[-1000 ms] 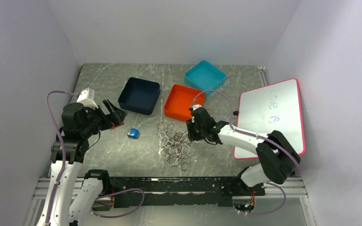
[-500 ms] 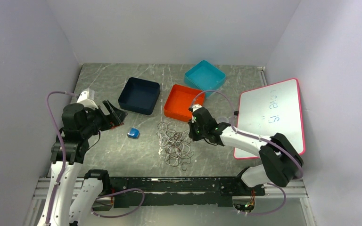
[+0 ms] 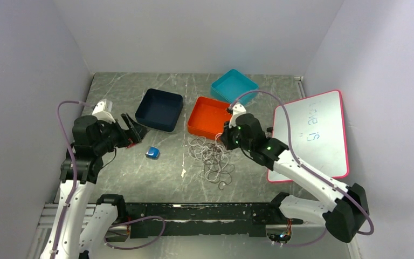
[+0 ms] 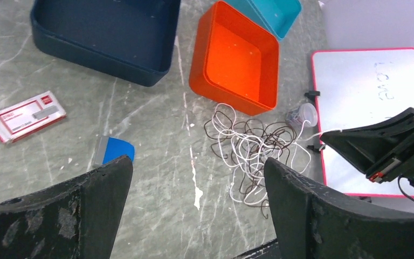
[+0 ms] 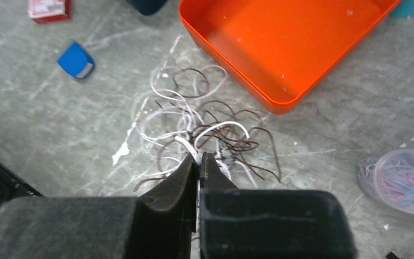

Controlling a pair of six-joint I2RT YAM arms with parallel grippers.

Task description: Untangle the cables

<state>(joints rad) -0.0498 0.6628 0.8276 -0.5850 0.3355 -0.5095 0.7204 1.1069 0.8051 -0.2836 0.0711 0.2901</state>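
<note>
The cables (image 3: 213,157) are a tangle of thin white and dark brown loops on the grey table, just in front of the orange tray. My right gripper (image 3: 224,142) is above the tangle's far right side. In the right wrist view it (image 5: 199,157) is shut on a white cable, and the rest of the tangle (image 5: 194,125) trails below it. My left gripper (image 3: 136,131) is open and empty, held up well left of the tangle. In the left wrist view it (image 4: 194,216) frames bare table, with the cables (image 4: 250,148) up to the right.
A navy tray (image 3: 159,109), an orange tray (image 3: 207,117) and a teal tray (image 3: 234,86) stand behind the cables. A pink-rimmed whiteboard (image 3: 312,132) lies at the right. A small blue object (image 3: 152,152), a red-white card (image 4: 26,116) and a clear tub of clips (image 5: 399,181) lie nearby.
My right gripper has risen almost straight up, dragging the tangle right and toward the orange tray. The left arm has barely moved.
</note>
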